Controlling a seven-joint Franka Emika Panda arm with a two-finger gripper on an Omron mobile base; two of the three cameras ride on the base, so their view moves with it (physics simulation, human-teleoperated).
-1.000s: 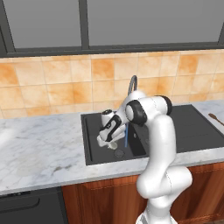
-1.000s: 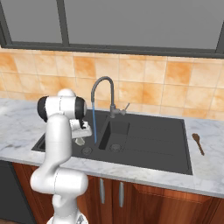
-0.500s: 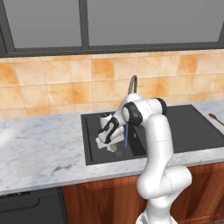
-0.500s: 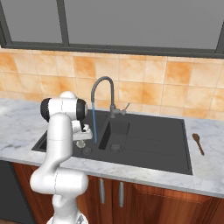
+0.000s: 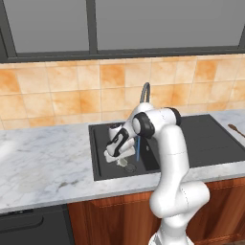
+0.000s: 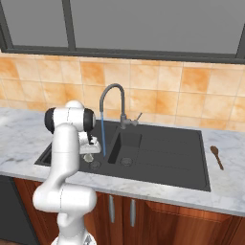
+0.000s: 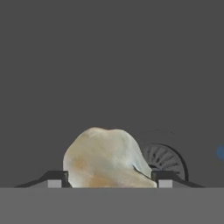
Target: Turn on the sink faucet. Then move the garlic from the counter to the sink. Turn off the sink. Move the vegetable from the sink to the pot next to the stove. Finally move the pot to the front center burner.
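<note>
Black sink (image 6: 162,158), faucet (image 6: 112,103) running. Jaws lowered in wide basin, half open, clamped on garlic (image 7: 107,157) above round drain (image 7: 164,159).

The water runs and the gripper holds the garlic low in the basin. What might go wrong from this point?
1. The garlic sits between the fingertips right beside the round drain; released here, it may roll onto the drain.
2. The water stream falls close to the gripper, so lifting out carelessly might brush the sink faucet.
3. The sink wall is near the hand; a sideways retreat may hit it.
</note>
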